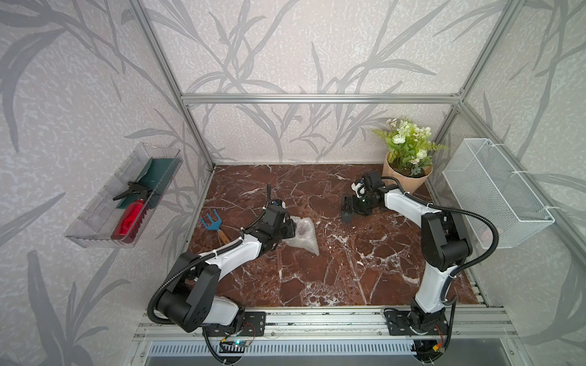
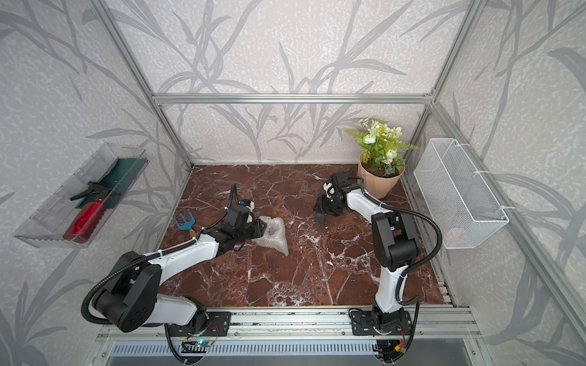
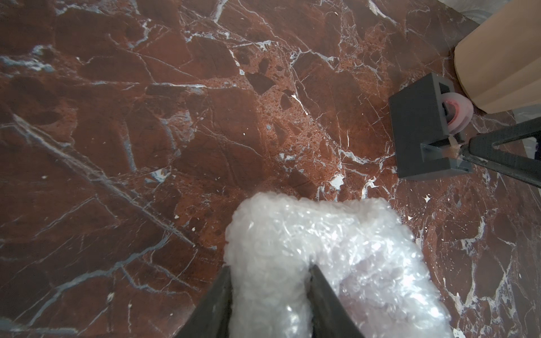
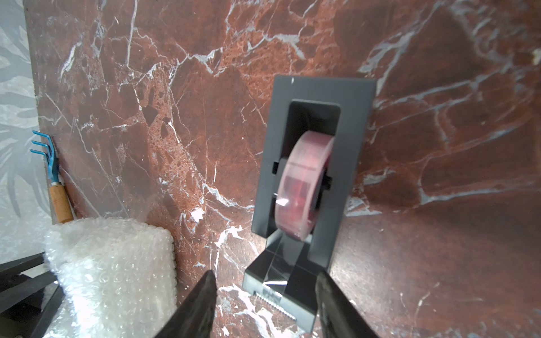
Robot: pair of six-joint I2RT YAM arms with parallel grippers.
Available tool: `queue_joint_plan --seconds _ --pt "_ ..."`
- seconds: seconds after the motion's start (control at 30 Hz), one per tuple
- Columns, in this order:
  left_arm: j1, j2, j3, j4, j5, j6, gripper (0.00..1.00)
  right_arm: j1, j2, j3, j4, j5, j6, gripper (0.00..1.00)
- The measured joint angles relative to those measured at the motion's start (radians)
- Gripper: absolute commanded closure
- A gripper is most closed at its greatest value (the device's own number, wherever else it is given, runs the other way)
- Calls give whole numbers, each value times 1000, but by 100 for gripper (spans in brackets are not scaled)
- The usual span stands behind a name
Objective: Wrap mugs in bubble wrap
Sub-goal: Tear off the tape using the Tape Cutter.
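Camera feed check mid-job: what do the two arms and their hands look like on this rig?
The left arm and right arm match: white link shells between black joint housings. A black corrugated cable hose runs along each, fastened with white zip ties. The left hand and right hand are black, each with two flat tapering fingers. Black base plates bolt to an aluminium rail.

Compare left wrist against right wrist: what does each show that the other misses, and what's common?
Only left wrist: the peach plant pot near the tape dispenser.
Only right wrist: the blue hand rake at the table's edge, and the tape strip running down to the dispenser's serrated cutter.
Both: the bubble wrap bundle, pinched by the left gripper; the dispenser; the marble table; the right gripper, jaws apart at the cutter end.
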Motion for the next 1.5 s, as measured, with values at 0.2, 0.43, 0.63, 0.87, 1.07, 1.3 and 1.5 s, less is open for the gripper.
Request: queue_joint_plan --seconds 0.2,0.43,0.63,0.87,1.07,1.3,1.5 --pt "0 0 0 0 0 0 61 -1 31 -6 21 -15 14 49" --pt "0 0 0 -1 -1 0 60 -13 41 -27 53 -53 39 54" --pt "-1 0 0 -2 -1 0 60 -18 29 -51 83 -63 58 56" --pt "-1 0 0 -4 -2 0 60 -18 10 -53 79 -60 64 57" --pt "-1 0 0 -4 -5 0 60 -17 -51 -53 64 -51 64 57" --pt "-1 0 0 -4 -6 0 61 -16 -60 -53 48 -51 64 58" --pt "-2 0 0 -4 -9 0 60 -16 -58 -57 51 -50 68 59"
